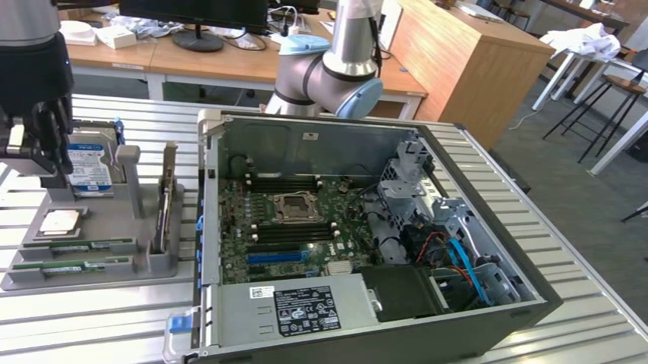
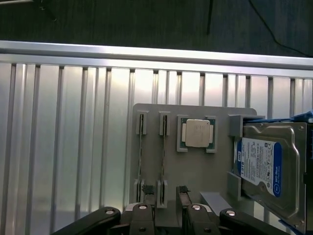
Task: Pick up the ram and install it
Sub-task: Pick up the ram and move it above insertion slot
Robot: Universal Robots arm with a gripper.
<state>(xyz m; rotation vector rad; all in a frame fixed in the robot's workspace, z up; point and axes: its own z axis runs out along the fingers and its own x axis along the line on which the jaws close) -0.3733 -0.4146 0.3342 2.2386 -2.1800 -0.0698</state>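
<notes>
The work stands at the pick-up step, and nothing has been grasped yet. The end effector hangs open and empty above the grey fixture that sits on the slatted metal table, at the exterior view's left. In that view it is over the end of the fixture where the hard drive stands, with the processor lying just below the drive.

The task's thing is at the fixture's near end. One ram stick and a second ram stick rest on edge in parallel grooves, side by side and apart from the processor. Which of the two is meant cannot be told. In the wrist view both sticks show as thin lines running toward the fingers.

Judging from this, the pick calls for lining the open jaws across one stick's thin faces, centred along its length, and coming down far enough to catch it without touching its neighbour or the groove walls. The gap between the sticks is narrow, so the margin looks small.

The install target is well apart. The open computer case lies at the centre of the table, and long dark memory slots run beside the processor socket on its board.
</notes>
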